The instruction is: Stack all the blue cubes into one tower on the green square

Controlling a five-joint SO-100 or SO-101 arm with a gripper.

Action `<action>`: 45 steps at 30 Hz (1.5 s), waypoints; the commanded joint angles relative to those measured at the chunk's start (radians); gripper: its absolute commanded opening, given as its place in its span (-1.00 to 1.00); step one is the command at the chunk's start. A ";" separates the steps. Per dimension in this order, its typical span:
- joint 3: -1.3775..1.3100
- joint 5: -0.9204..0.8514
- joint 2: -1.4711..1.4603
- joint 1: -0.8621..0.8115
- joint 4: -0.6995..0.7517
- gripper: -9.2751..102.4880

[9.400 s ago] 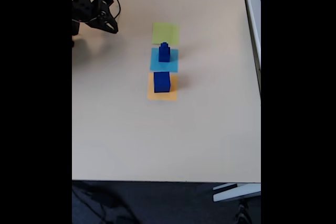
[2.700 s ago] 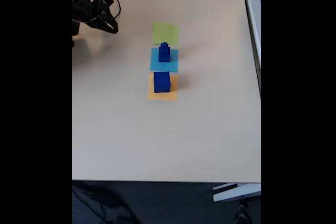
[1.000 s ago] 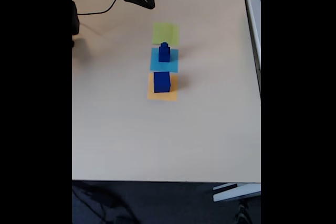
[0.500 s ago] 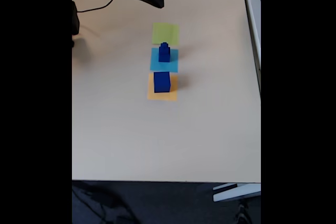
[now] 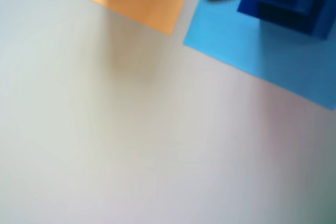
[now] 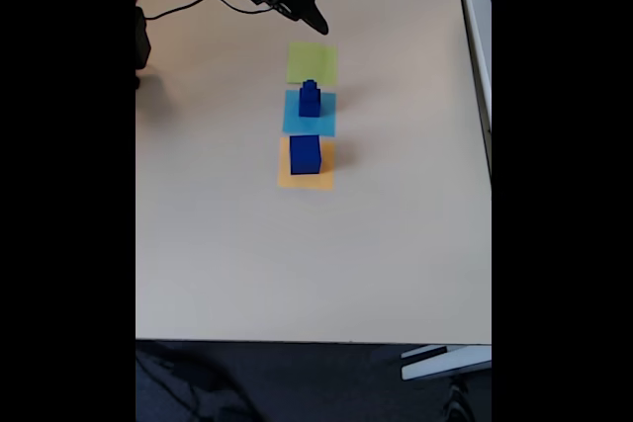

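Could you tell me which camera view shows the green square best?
The fixed view: the green square lies whole and bare there, beyond the light-blue square. The blurred wrist view frames the light-blue and orange squares instead.

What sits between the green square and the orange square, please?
In the fixed view, the light-blue square lies between the green square and the orange square, carrying a small stack of blue cubes.

Three squares in a row — cubes (image 6: 310, 98) on two
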State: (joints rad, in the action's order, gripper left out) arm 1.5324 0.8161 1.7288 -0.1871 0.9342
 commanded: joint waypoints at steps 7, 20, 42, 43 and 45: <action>-0.238 0.127 -0.067 -0.123 0.147 -0.83; -0.250 0.328 -0.135 -0.189 0.242 -0.68; -0.114 0.350 -0.222 -0.264 0.117 -0.14; -0.106 0.334 -0.222 -0.268 0.101 -0.14; -0.104 0.322 -0.238 -0.273 0.087 -0.14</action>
State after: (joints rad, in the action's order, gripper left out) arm 1.4358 1.1704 1.4910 -0.4479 1.0615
